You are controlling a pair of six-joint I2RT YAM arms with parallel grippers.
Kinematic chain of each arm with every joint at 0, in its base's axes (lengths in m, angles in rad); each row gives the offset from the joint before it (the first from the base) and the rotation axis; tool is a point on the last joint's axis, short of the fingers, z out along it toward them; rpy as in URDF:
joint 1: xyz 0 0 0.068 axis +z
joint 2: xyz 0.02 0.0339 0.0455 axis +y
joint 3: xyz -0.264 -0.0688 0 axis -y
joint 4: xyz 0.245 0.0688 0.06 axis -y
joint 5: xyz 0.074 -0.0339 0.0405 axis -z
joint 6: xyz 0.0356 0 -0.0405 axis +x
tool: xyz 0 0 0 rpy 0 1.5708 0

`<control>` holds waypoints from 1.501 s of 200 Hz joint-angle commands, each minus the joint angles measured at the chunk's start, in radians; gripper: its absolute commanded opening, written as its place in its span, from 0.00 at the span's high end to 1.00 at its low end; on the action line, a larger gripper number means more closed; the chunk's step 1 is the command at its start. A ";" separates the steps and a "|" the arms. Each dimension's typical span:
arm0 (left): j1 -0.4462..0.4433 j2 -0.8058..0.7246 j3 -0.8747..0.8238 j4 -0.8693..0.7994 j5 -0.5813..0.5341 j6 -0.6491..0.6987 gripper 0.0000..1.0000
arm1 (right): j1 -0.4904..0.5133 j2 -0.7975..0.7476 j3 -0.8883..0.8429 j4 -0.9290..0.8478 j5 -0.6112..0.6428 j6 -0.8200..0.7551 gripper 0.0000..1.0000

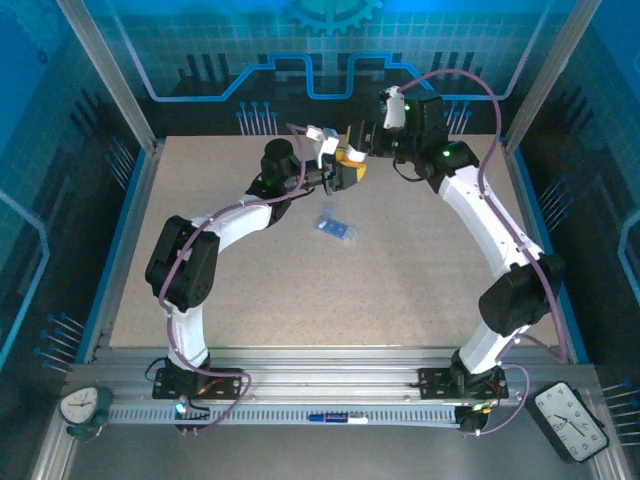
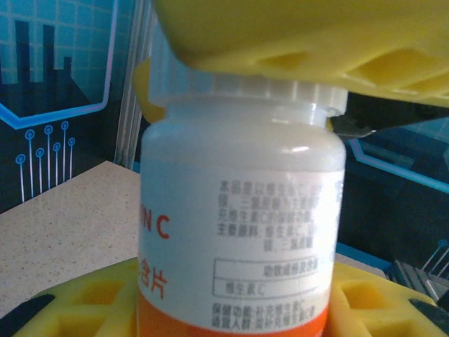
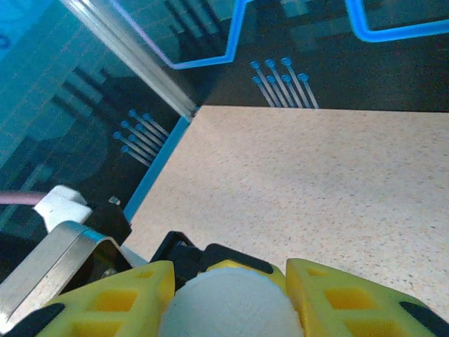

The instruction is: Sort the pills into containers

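- Both arms arch from bases at the near edge of the table (image 1: 420,290) and meet over its far middle.
- Pill box (image 1: 337,228), blue, lies flat mid-table. It is nearer than the grippers and apart from them. Whether its compartments are open is too small to tell.
- Left gripper (image 2: 235,312) pinches the bottle (image 2: 238,210) by its body, a yellow finger on each side, likely to steady it.
- Right gripper (image 3: 228,291) is clamped on the white cap (image 3: 226,312), probably to twist it off so that pills can be poured.
- Bare tabletop surrounds the box, leaving room to bring the bottle down beside it.
- Back wall (image 1: 300,60) and the table's far edge sit close behind the right gripper, so there is little space to swing that way.
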 commanded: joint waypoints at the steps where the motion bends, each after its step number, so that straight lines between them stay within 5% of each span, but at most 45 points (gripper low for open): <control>1: 0.002 -0.002 0.044 0.043 -0.050 0.024 1.00 | 0.078 -0.048 -0.084 -0.016 0.164 0.122 0.69; 48: 0.003 -0.005 0.035 0.039 -0.054 0.030 1.00 | 0.094 -0.071 -0.082 -0.002 0.216 0.137 0.66; 82: 0.004 -0.004 0.035 0.039 -0.046 0.031 1.00 | -0.019 -0.096 -0.081 0.058 0.049 0.136 0.35; 106: 0.004 -0.002 0.035 0.038 -0.034 0.030 1.00 | -0.096 -0.116 -0.097 0.138 -0.126 0.097 0.24; 130: 0.005 0.001 0.035 0.036 -0.023 0.024 1.00 | -0.158 -0.079 -0.063 0.145 -0.308 0.067 0.22; 164: 0.004 0.004 0.037 0.032 -0.011 0.019 1.00 | -0.164 0.009 0.075 -0.024 -0.354 -0.040 0.23; 230: 0.006 0.002 0.042 0.023 -0.008 0.016 1.00 | -0.110 0.095 0.226 -0.225 -0.312 -0.167 0.23; 300: 0.007 -0.002 0.041 0.025 -0.008 0.014 1.00 | -0.091 0.116 0.237 -0.252 -0.295 -0.181 0.27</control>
